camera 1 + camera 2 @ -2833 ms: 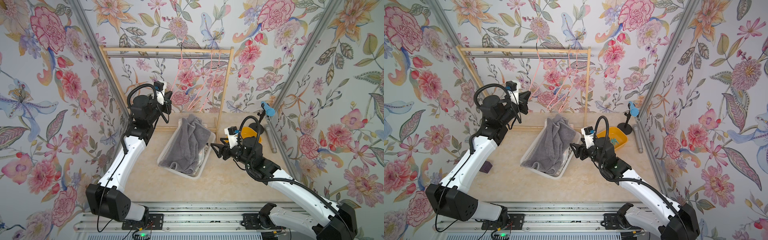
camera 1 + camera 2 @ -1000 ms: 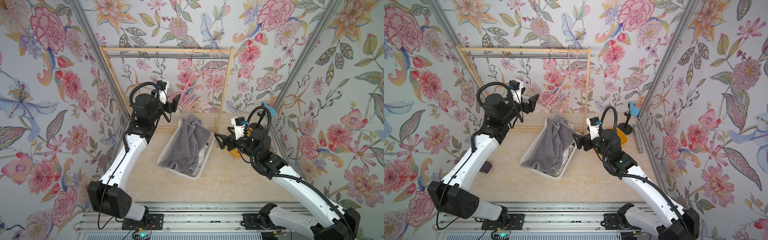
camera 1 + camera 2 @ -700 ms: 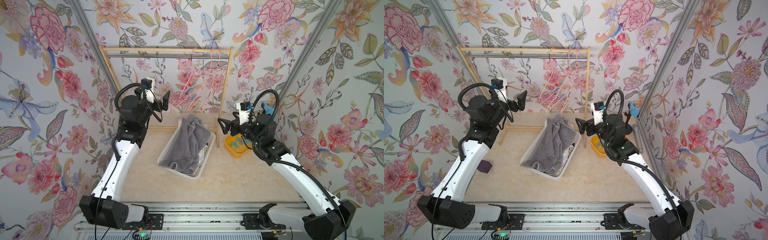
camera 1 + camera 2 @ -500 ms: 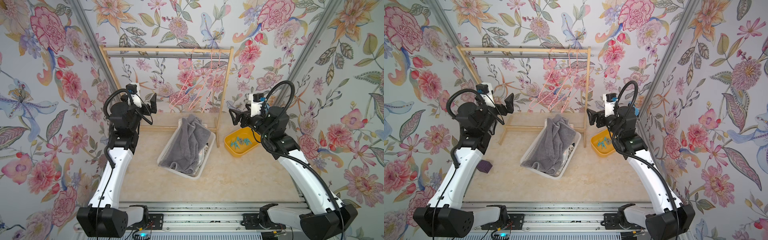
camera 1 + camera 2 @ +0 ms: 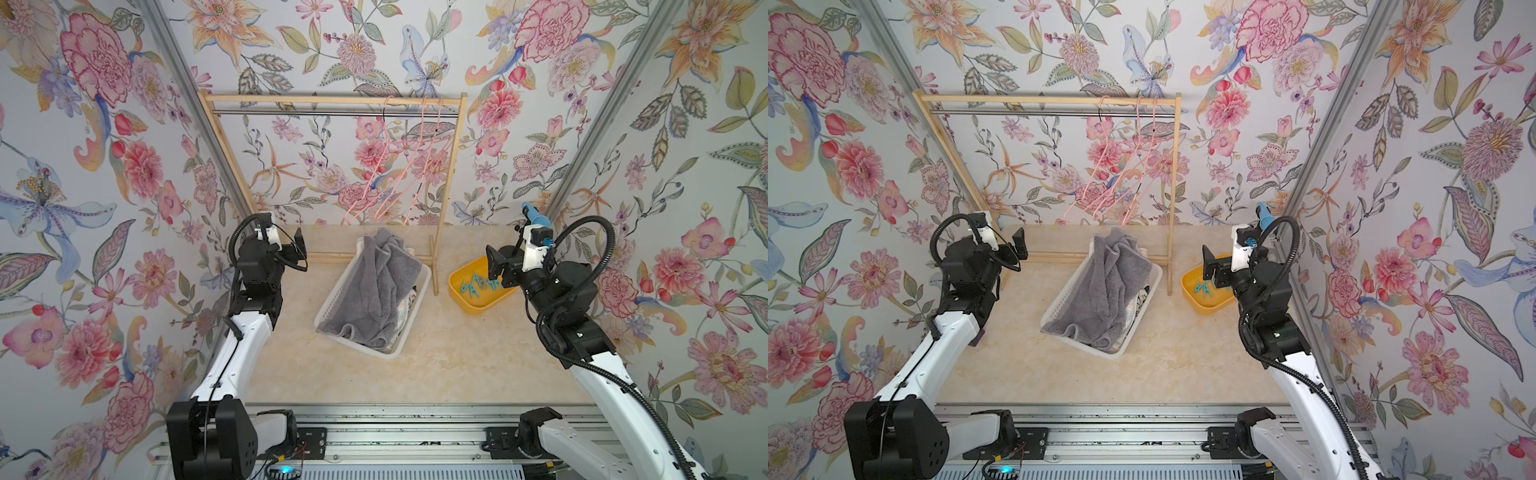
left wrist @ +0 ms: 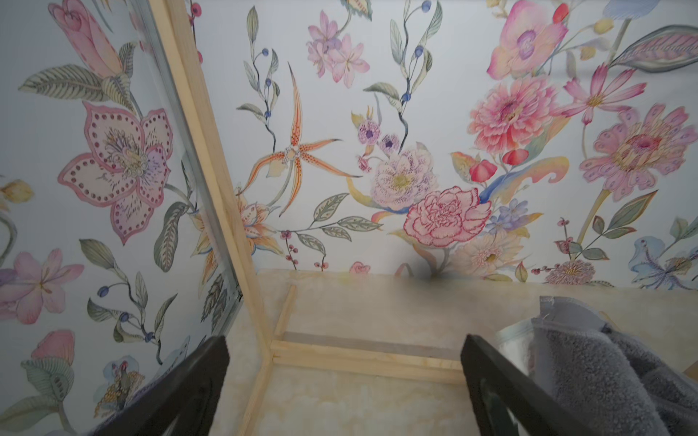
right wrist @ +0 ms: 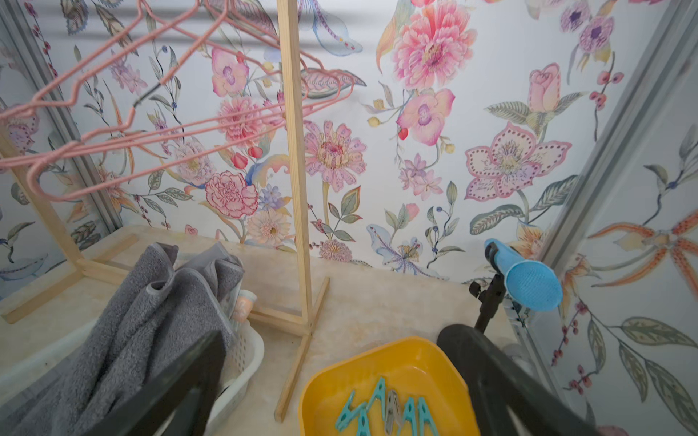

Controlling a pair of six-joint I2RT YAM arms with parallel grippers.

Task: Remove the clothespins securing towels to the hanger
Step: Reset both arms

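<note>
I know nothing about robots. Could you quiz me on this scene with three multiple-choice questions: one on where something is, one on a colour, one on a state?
1. Where do the clothespins lie?
A. in a drawer
B. in the yellow tub
C. on a chair

2. What colour are the hangers on the rail?
A. pink
B. black
C. green

3. How do the left gripper and the right gripper stand?
A. both shut tight
B. one open, one shut
C. both open, empty

Answers:
1 B, the teal clips lie together inside the tub in the right wrist view.
2 A, the thin wire hangers are pale pink and bare.
3 C, each wrist view shows its two dark fingers wide apart with nothing between them.
</note>
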